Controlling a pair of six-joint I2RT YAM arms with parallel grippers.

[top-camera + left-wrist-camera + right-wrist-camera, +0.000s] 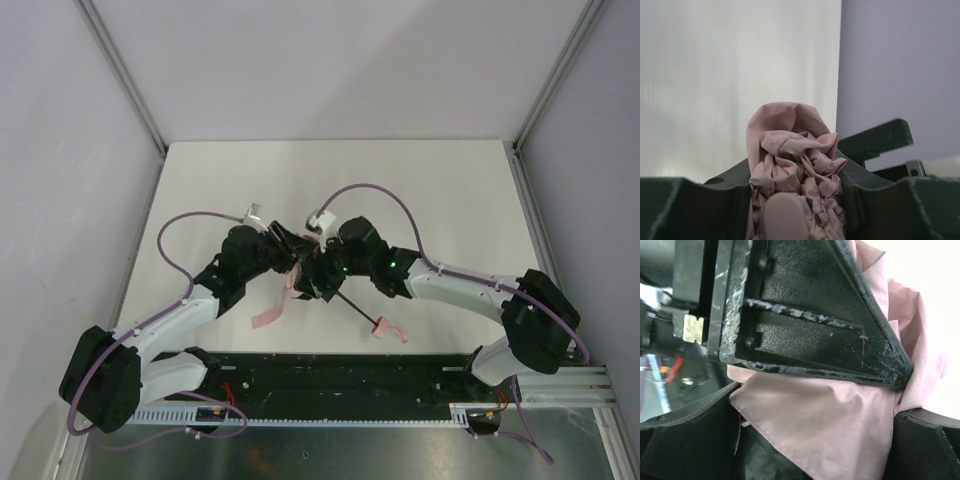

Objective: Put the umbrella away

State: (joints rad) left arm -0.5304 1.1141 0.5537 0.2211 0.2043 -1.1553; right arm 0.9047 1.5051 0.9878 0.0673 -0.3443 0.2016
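At tabletop [400, 190] centre, left gripper [795, 200] is clamping the bunched canopy [790, 125] of the pink umbrella [292, 282]. Right gripper [815, 440] is sitting wide open around the same fabric. Black shaft [355, 310] and handle [386, 330] are pointing toward the near edge.

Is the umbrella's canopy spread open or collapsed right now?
Collapsed. The umbrella fabric is bunched in crumpled folds inside the left end effector; the top view shows no spread canopy, only a thin shaft.

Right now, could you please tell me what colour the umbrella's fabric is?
Pale pink; the umbrella shows best in the left wrist view.
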